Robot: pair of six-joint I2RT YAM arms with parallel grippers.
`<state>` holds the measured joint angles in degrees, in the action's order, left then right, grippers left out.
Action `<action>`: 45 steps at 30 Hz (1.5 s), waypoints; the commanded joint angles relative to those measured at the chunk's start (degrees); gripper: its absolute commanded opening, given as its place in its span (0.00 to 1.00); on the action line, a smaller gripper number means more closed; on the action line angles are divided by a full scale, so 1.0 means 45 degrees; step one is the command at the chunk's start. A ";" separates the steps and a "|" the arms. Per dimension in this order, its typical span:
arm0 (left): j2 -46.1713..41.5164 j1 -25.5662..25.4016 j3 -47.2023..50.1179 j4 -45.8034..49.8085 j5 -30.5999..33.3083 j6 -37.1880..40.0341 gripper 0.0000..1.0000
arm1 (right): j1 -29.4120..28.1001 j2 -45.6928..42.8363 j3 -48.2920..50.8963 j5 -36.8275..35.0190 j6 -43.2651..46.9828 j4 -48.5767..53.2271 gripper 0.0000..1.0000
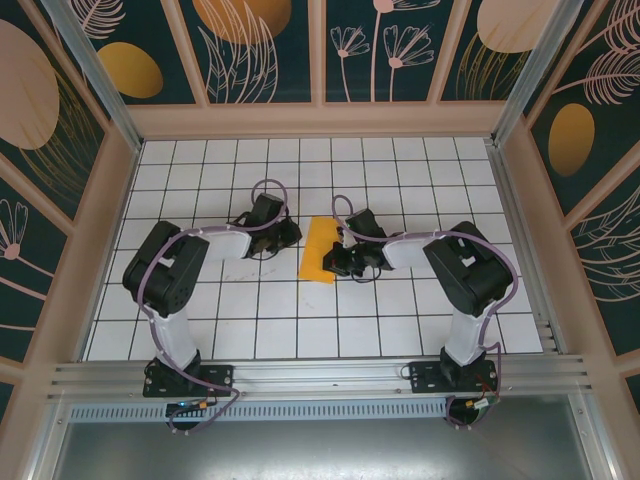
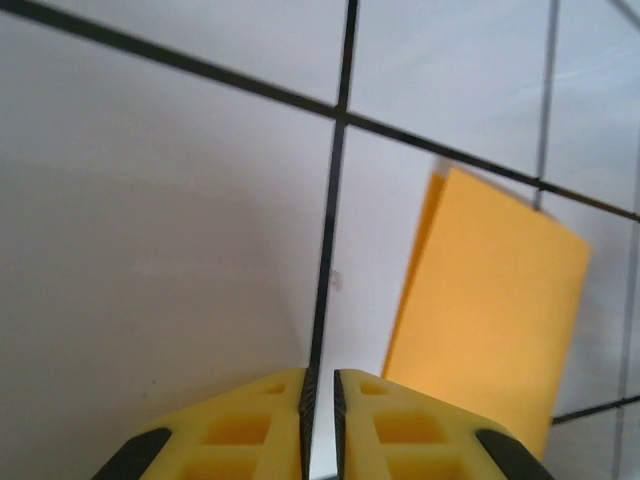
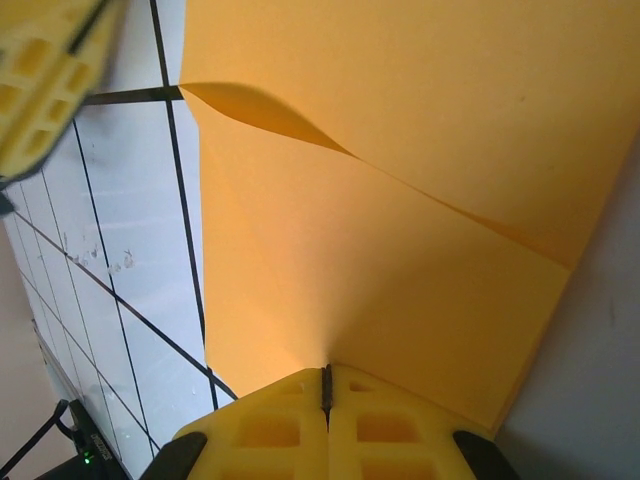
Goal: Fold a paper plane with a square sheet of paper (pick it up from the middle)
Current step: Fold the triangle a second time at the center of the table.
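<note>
The square sheet of paper [image 1: 318, 250] is orange-yellow and lies folded into a strip about one tile wide on the white grid table, between the two arms. My right gripper [image 1: 338, 260] is at the strip's right edge. In the right wrist view the right gripper [image 3: 325, 372] is shut on the paper [image 3: 400, 200], which lifts from the jaws and shows an overlapping folded layer. My left gripper [image 1: 292, 236] is just left of the strip. In the left wrist view the left gripper [image 2: 320, 385] stands open by a narrow slit with nothing in it, and the paper [image 2: 490, 320] lies to its right.
The white gridded table [image 1: 400, 320] is boxed in by patterned walls [image 1: 260, 50] at the back and both sides. An aluminium rail [image 1: 320, 375] with both arm bases runs along the near edge. A yellow finger of the left gripper [image 3: 40, 80] shows at the right wrist view's top left.
</note>
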<state>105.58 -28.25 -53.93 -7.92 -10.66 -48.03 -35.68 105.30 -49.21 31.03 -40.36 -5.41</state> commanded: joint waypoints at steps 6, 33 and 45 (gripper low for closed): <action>-0.1334 -0.0344 0.1007 -0.2653 -0.3615 -0.0256 0.16 | 0.0157 0.0297 0.0076 -0.0536 0.0204 0.1793 0.00; 0.1298 -0.0802 0.1016 -0.2341 -0.2477 0.0166 0.11 | 0.0137 -0.0406 -0.1181 0.1073 -0.0637 0.0348 0.00; 0.1357 -0.0809 0.0913 -0.2160 -0.2409 0.0044 0.10 | 0.0136 0.0968 -0.0694 0.0696 -0.0548 0.0653 0.00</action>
<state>110.26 -31.92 -50.09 -20.80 -24.21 -48.45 -35.11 109.12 -53.89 34.89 -42.81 -4.08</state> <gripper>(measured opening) 0.106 0.059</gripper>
